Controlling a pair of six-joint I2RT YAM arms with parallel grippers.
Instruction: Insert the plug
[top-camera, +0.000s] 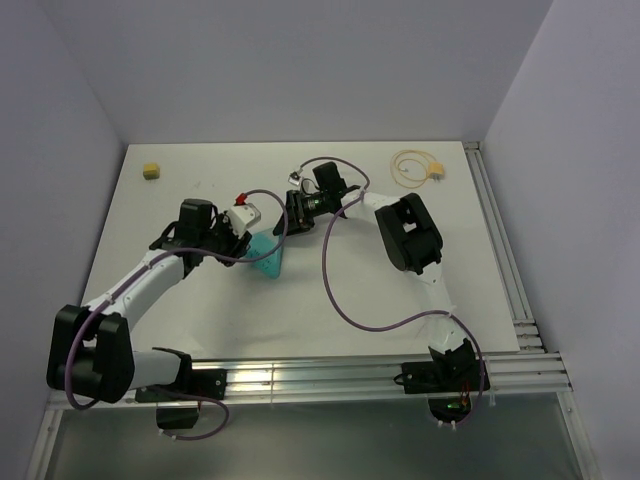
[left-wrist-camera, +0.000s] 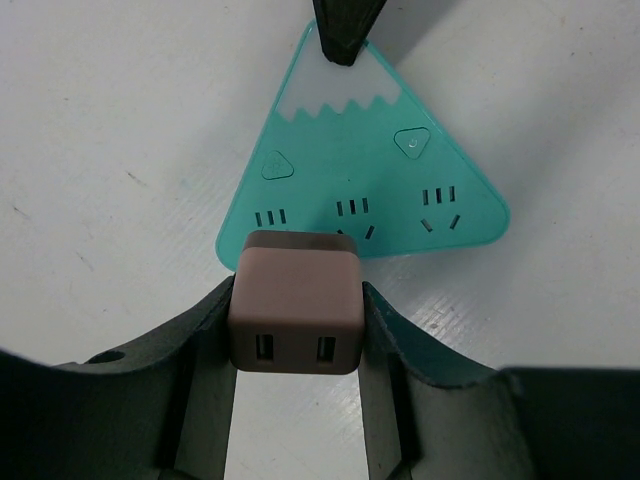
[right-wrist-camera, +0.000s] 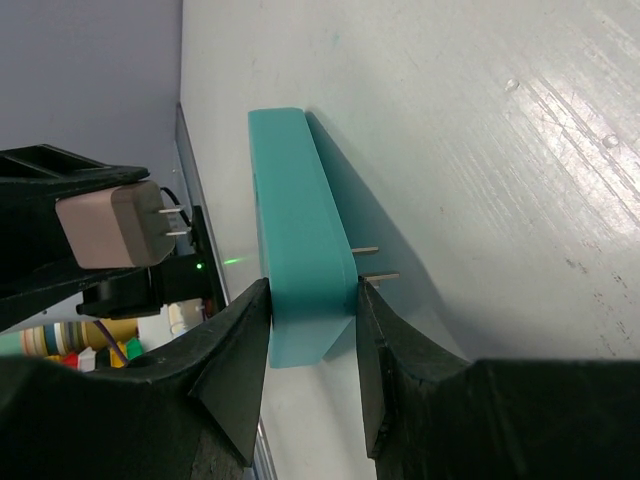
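left gripper (left-wrist-camera: 297, 330) clenched on mauve cube-shaped plastic plug (left-wrist-camera: 295, 290), prongs aimed past its fingertips at teal triangular plastic socket strip (left-wrist-camera: 360, 150). right gripper (right-wrist-camera: 312, 300) clamps the strip between its fingers, likely bracing it for insertion.

Bright, even overhead light casts soft shadows, glare streaks the table (right-wrist-camera: 540, 110), and wrist views blur up close.
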